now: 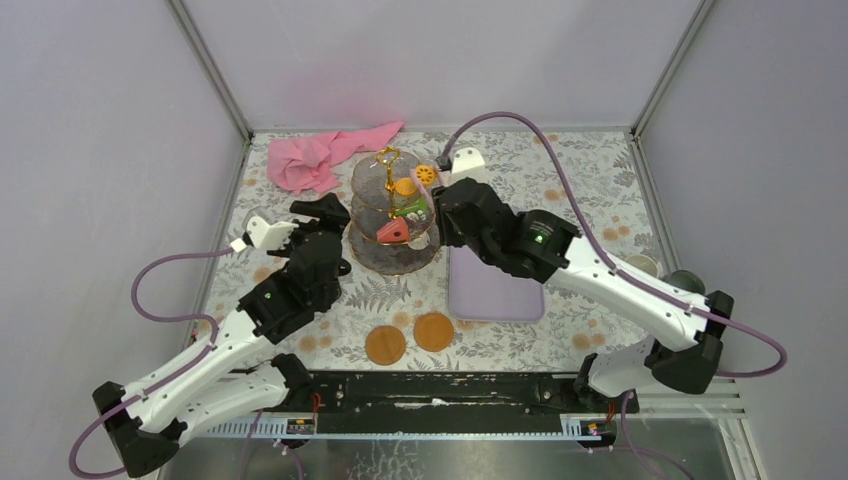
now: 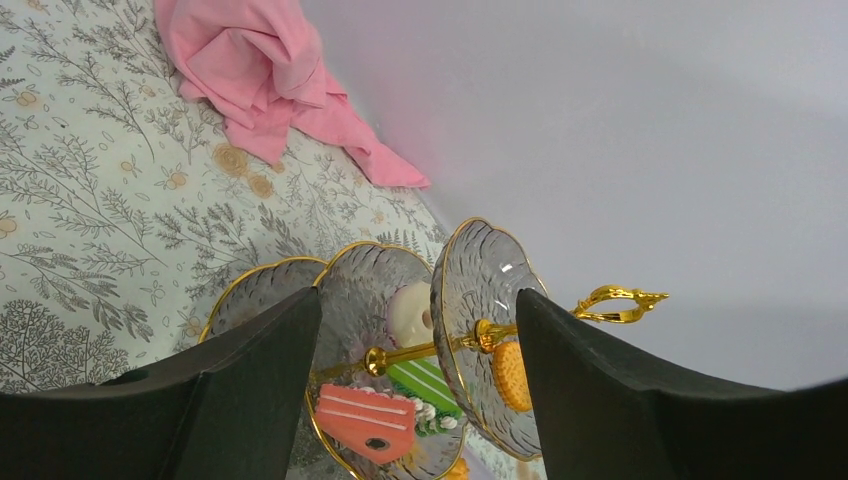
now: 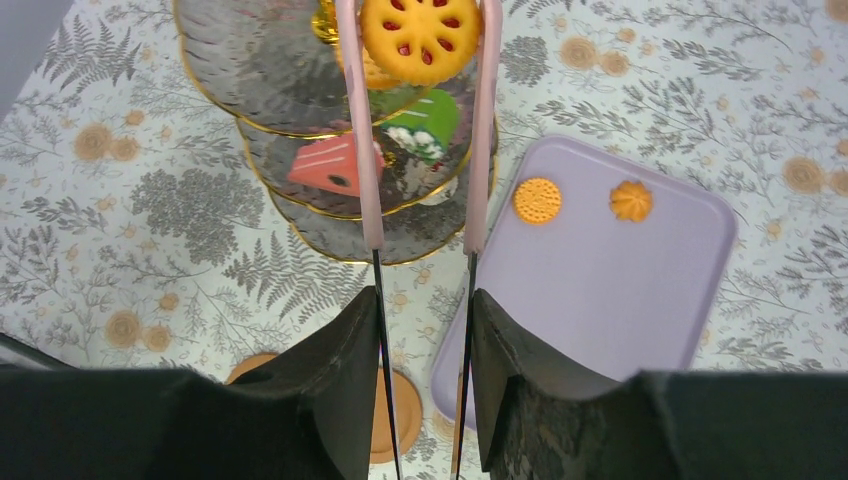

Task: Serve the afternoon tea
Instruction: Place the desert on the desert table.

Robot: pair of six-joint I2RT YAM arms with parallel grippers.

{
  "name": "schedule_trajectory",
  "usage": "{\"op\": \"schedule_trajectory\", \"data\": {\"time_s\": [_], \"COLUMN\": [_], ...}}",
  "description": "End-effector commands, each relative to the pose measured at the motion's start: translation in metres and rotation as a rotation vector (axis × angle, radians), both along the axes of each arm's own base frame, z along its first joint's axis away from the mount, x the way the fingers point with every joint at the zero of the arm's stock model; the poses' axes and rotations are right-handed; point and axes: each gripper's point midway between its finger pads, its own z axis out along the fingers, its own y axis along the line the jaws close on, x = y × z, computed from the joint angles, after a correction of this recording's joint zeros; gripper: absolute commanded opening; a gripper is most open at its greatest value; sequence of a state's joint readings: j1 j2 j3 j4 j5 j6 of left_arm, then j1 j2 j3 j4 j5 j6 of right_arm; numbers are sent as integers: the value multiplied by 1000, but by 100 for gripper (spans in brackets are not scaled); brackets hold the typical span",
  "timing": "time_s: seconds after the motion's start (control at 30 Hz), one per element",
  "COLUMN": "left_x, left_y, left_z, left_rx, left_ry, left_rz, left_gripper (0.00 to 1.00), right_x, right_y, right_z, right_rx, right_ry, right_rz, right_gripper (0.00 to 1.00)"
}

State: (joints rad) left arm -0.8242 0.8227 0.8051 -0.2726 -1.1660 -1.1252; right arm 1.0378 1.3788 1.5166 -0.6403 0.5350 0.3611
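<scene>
The three-tier glass stand [image 1: 372,256] with its gold stem stands mid-table. It holds a pink cake slice [image 3: 330,165], a green cake [image 3: 425,125], a white doughnut [image 2: 412,310] and an orange biscuit [image 2: 511,375]. My right gripper [image 3: 424,300] is shut on the pink tongs [image 3: 358,120]. The tongs pinch a round yellow biscuit [image 3: 420,35] above the stand's upper tiers. My left gripper [image 2: 418,310] is open and empty just left of the stand [image 2: 480,260], not touching it. The cream mug [image 1: 643,265] and grey-green mug [image 1: 686,281] stand at the right.
The lilac tray [image 3: 620,290] lies right of the stand with a biscuit [image 3: 537,200] and a small orange pastry [image 3: 631,200] on it. Two round orange coasters [image 1: 385,345] lie near the front edge. The pink cloth [image 1: 320,155] is crumpled at the back left.
</scene>
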Motion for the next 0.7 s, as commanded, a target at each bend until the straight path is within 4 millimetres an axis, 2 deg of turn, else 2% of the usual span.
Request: {"op": "schedule_trajectory", "data": {"time_s": [0.0, 0.27, 0.67], "left_x": [-5, -8, -9], "left_y": [7, 8, 7], "left_z": [8, 16, 26], "left_rx": [18, 17, 18], "left_ry": [-10, -36, -64], "left_rz": [4, -18, -39], "left_gripper": [79, 79, 79], "right_x": [3, 5, 10], "right_y": [21, 60, 85], "right_z": [27, 28, 17], "right_rx": [29, 16, 22], "right_ry": [-55, -55, -36], "right_rz": [-5, 33, 54], "right_gripper": [27, 26, 26]}}
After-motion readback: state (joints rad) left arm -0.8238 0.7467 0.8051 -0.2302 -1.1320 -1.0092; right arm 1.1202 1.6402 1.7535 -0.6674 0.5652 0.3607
